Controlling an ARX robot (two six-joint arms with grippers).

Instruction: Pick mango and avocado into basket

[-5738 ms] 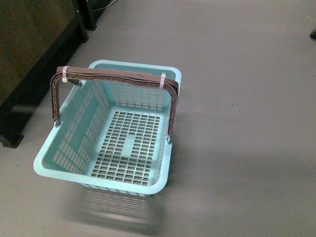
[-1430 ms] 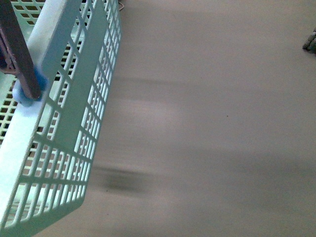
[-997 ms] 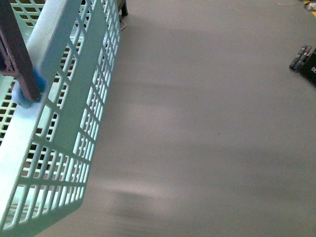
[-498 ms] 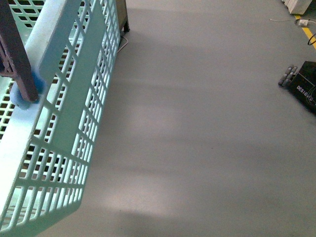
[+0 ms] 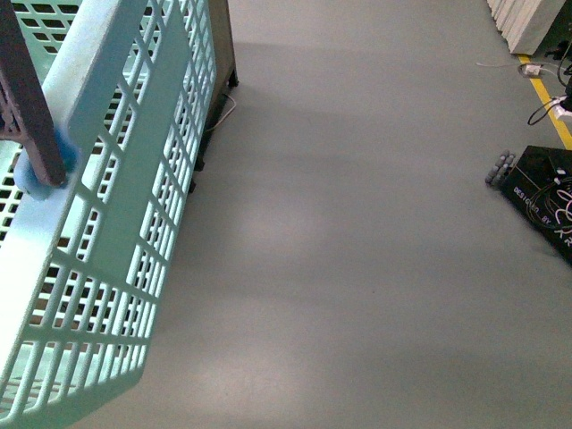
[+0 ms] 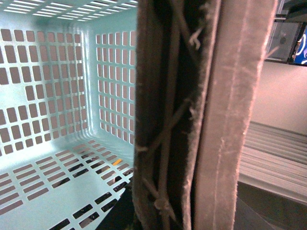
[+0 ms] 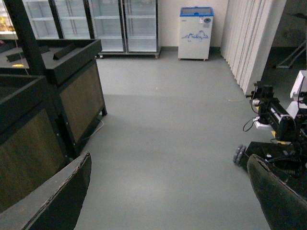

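The light teal basket (image 5: 107, 223) hangs tilted at the left of the front view, its slotted side close to the camera. Its brown ribbed handle (image 5: 27, 98) crosses the top left. In the left wrist view the handle (image 6: 201, 120) fills the middle, and my left gripper is shut on it; the fingers themselves are hidden. Behind it the basket's inside (image 6: 57, 96) holds nothing. My right gripper (image 7: 168, 191) is open and empty, its two dark fingers (image 7: 57, 196) wide apart above the floor. The mango and the avocado are out of view.
Grey floor (image 5: 357, 223) spreads ahead. A dark wooden display stand (image 7: 53, 105) is at the left, glass-door fridges (image 7: 120, 24) and a chest freezer (image 7: 195, 32) at the back wall. A black wheeled robot base (image 5: 541, 192) with cables stands at the right.
The basket, earlier standing on the floor, now hangs lifted and tilted at the left. The view has moved forward over the floor; the black wheeled base and the stand's leg have come further into view.
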